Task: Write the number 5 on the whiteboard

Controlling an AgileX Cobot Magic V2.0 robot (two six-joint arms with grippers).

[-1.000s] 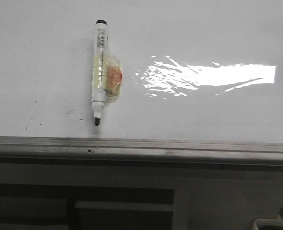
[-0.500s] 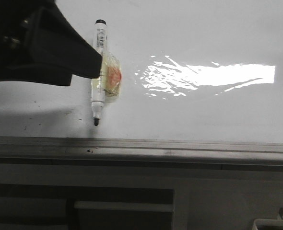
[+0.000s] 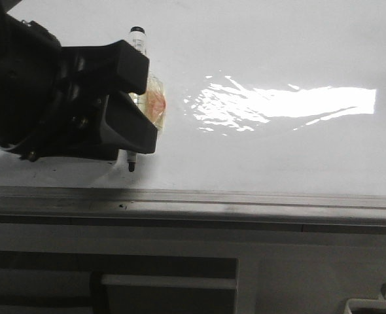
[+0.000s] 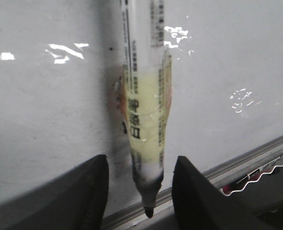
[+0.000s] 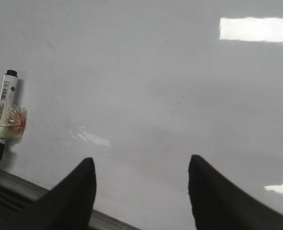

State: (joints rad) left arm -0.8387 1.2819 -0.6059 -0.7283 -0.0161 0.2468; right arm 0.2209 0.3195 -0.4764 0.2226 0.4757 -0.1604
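The whiteboard (image 3: 278,52) lies flat, glossy white, with a grey metal edge rail (image 3: 245,199) along its near side. No number 5 shows on it. A white marker (image 3: 138,40) with yellowish tape round its middle lies on the board, its uncapped black tip toward the rail. My left gripper (image 3: 147,104) is open, with one black finger on each side of the marker (image 4: 144,96). In the left wrist view (image 4: 141,160) there are gaps on both sides. My right gripper (image 5: 141,160) is open and empty above bare board (image 5: 156,86), with the marker (image 5: 8,112) far off to one side.
A bright glare patch (image 3: 291,104) sits on the board to the right of the marker. Below the rail are grey panels and a dark recess (image 3: 167,281). A red and white object (image 4: 256,177) shows beyond the rail in the left wrist view.
My left gripper has come into the front view from the left and now straddles the marker's tip end. The marker has not moved.
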